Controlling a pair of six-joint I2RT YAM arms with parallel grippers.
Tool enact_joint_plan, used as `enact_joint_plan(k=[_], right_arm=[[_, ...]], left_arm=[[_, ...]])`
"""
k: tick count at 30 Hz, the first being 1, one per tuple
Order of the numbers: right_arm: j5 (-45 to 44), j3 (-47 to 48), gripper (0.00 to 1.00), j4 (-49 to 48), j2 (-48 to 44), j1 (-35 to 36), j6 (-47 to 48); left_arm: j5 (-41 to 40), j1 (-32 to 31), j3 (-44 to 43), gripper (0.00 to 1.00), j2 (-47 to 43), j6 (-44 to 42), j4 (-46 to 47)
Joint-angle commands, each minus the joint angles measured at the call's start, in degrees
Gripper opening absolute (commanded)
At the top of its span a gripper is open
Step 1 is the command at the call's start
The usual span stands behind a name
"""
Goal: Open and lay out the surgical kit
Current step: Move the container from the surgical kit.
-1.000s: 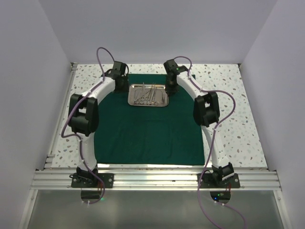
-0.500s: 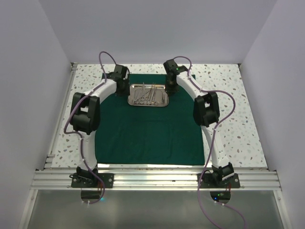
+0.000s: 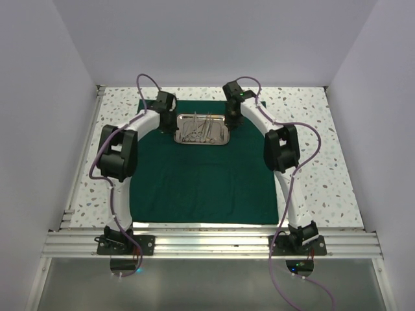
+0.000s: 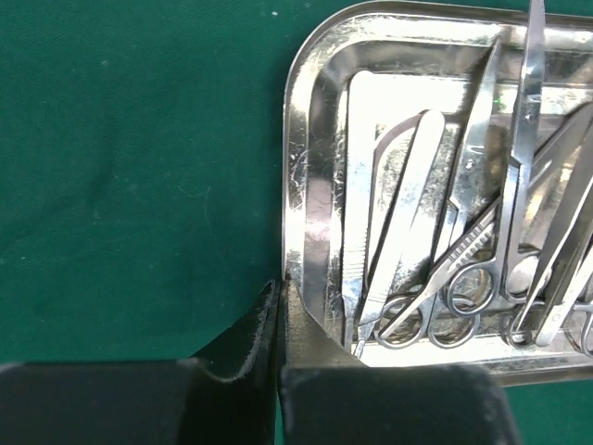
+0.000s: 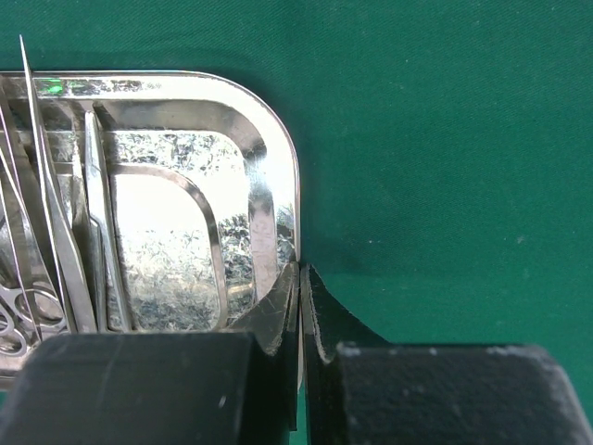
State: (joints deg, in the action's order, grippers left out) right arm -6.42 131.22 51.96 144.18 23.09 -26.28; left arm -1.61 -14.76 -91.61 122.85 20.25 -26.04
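Green drape [image 3: 201,184] spread flat: done. My left pincer [image 4: 279,311] and right pincer [image 5: 302,301] each nipped on tray [image 4: 298,185] rim. All instruments [image 4: 408,204] heaped inside; laying out left.

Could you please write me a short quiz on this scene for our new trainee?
1. True or false: the green drape lies spread open beneath the steel tray.
2. Fill in: the instruments lie ___ the tray.
3. The left gripper is shut on: A an instrument, B the tray's rim, C the drape.
Key: 1 true; 2 inside; 3 B.
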Motion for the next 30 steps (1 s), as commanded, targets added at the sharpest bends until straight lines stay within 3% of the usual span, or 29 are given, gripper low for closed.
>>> enact_joint_plan(k=[1,13,30], right_arm=[[-1.76,-5.09,0.0,2.53,0.05,-0.42,1.32],[-0.62,-21.43,0.0,0.42,-12.85,0.64,0.45],[0.97,-49.2,0.0,-0.81,-33.86,6.79,-3.16]], left_arm=[[-0.15,0.35,3.71,0.0,-2.17,-0.21,1.51],[0.29,-1.58,15.3,0.0,-12.53,0.05,3.02],[1.34,-3.08,38.76,0.0,-37.32,1.81,1.08]])
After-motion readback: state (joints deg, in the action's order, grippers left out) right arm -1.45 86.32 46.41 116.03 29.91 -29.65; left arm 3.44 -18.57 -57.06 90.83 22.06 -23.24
